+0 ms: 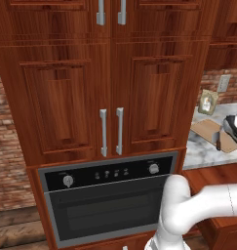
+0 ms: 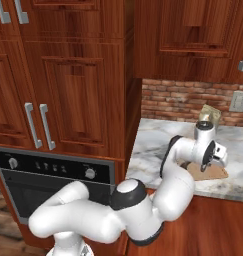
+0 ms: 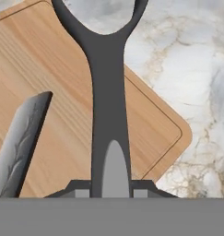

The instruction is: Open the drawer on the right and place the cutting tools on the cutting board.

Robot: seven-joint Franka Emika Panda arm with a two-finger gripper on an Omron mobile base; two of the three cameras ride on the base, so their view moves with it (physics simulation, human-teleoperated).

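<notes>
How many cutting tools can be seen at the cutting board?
2. A dark grey Y-shaped tool is held roughly flat in the end effector above the light tan wooden cutting board; a grey-bladed tool lies on it. Others may be hidden.

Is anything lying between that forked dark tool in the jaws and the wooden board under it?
Nothing shows there. In the hand view the dark forked tool hangs over bare cutting board; a knife blade lies beside it.

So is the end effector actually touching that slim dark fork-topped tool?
Touching. In the hand view the end effector grips the slim dark fork-topped tool by its stem, no gap.
</notes>
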